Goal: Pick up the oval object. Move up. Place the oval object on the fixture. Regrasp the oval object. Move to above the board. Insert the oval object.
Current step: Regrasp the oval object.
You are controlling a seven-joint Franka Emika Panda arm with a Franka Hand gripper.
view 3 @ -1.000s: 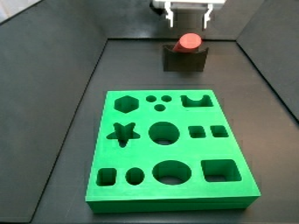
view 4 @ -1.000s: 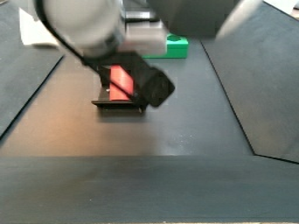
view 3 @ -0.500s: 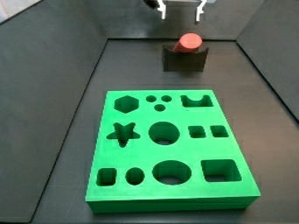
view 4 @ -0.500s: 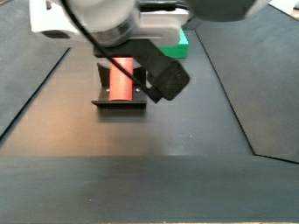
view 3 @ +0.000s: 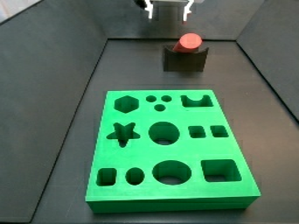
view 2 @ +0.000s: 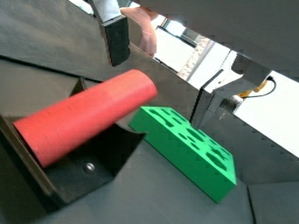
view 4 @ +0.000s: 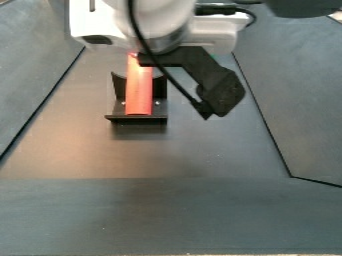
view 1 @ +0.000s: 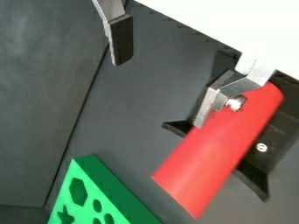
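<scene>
The oval object [view 3: 187,41] is a red-coral peg lying in the notch of the dark fixture [view 3: 184,59], with one rounded end facing a side view; it also shows lengthwise as the oval object [view 4: 139,85]. My gripper [view 3: 170,7] hangs open high above and slightly behind it, at the frame's top edge. In both wrist views the gripper [view 1: 166,74] [view 2: 162,74] holds nothing, and the oval object [view 1: 222,153] [view 2: 82,118] rests well below the fingers on the fixture [view 2: 100,171]. The green board [view 3: 172,149] lies nearer the front.
Dark walls slope up around the black floor [view 3: 70,131]. The board's edge [view 2: 187,149] shows beyond the fixture, and a corner of it [view 1: 87,197] appears in a wrist view. The arm's body [view 4: 154,25] fills the upper part of a side view.
The open gripper has moved mostly sideways above the oval object, which stays still on the fixture. The arm's body has moved up in the frames.
</scene>
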